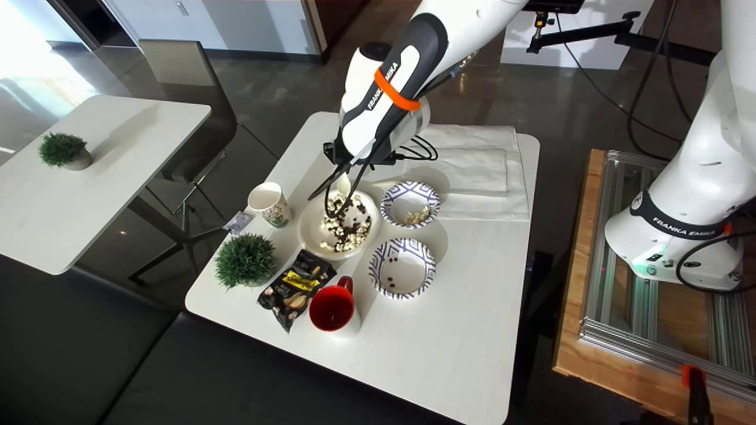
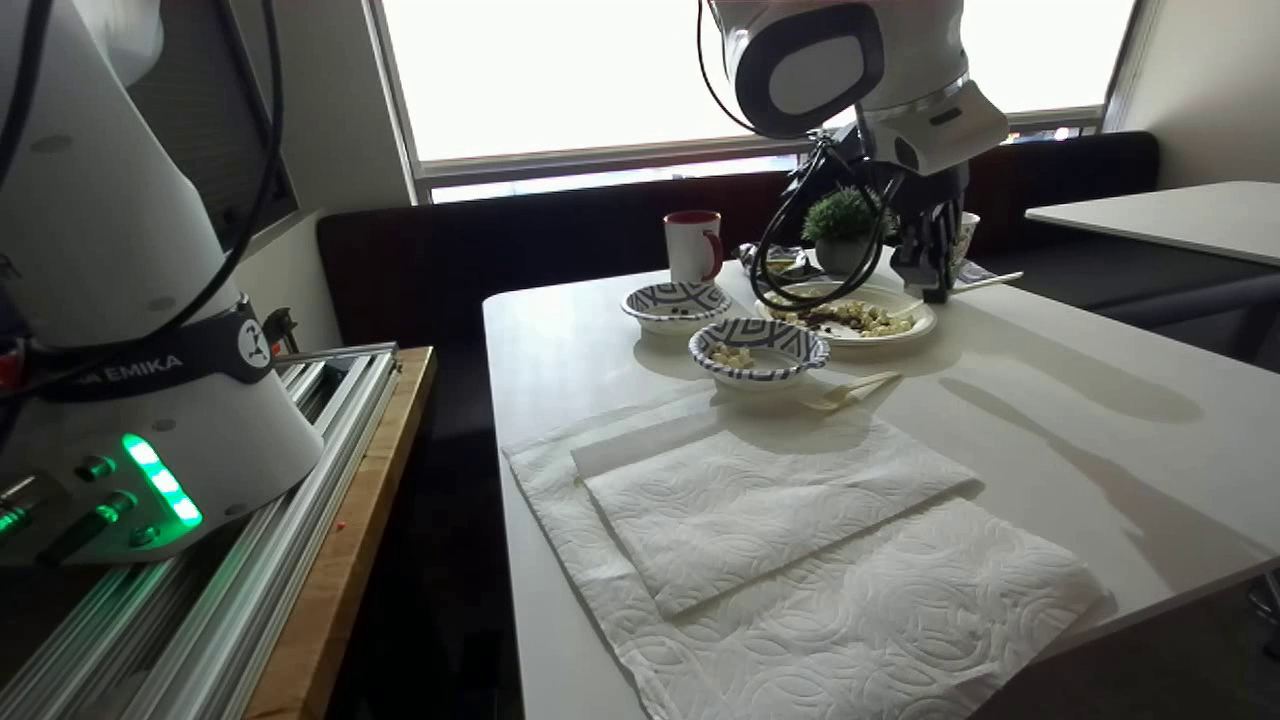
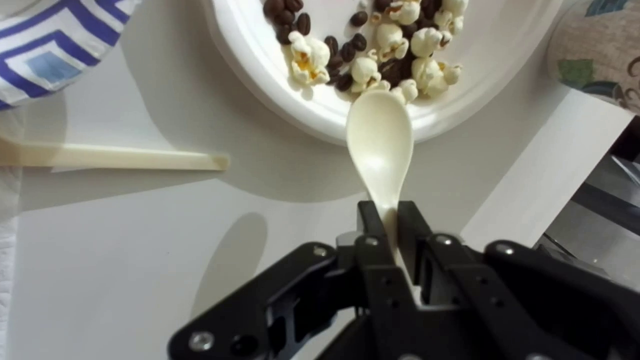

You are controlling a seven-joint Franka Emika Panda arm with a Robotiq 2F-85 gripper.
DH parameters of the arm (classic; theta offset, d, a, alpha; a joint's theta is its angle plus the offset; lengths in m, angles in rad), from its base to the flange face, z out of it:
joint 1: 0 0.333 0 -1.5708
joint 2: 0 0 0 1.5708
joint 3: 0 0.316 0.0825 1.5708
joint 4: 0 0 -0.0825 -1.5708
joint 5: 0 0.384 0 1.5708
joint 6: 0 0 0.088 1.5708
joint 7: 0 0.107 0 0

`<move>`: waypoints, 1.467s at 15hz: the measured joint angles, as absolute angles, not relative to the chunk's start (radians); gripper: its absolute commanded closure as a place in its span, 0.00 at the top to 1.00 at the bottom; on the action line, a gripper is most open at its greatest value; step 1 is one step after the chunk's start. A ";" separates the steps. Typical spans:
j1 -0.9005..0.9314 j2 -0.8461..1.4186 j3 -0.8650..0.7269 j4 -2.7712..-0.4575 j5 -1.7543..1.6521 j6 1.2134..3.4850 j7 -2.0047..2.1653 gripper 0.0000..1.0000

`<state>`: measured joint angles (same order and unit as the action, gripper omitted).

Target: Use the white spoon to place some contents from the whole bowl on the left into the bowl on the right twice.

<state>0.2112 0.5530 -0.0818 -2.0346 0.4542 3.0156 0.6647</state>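
A round white bowl (image 1: 308, 227), shallow like a plate, holds popcorn and dark coffee beans. It also shows in the wrist view (image 3: 245, 55). My gripper (image 3: 388, 210) is shut on a white spoon (image 3: 380, 132) near the neck. The spoon's scoop looks empty, and its tip overlaps the bowl's rim beside the popcorn. In an exterior view the spoon's handle (image 2: 990, 282) sticks out behind the gripper (image 2: 928, 285). A blue-patterned bowl (image 1: 409, 188) holds a little popcorn. Another blue-patterned bowl (image 1: 403, 244) holds several coffee beans.
A second spoon (image 3: 125, 156) lies on the table beside the popcorn bowl. Paper towels (image 2: 780, 510) cover one table end. A red-lined mug (image 2: 692, 250), a black snack bag (image 1: 297, 287), a potted plant (image 1: 245, 260) and a paper cup (image 1: 270, 205) stand around the white bowl.
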 measured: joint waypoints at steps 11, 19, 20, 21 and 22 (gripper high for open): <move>0.540 0.640 -0.386 -2.037 0.419 3.100 0.815 0.03; 0.695 0.689 -0.522 -2.037 0.419 3.101 0.864 0.03; 0.709 0.695 -0.534 -2.037 0.419 3.101 0.866 0.03; 0.722 0.700 -0.543 -2.037 0.419 3.101 0.867 0.03; 0.734 0.705 -0.550 -2.037 0.419 3.101 0.867 0.03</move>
<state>0.7337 0.7052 -0.5502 -2.0369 0.4192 3.1006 0.8674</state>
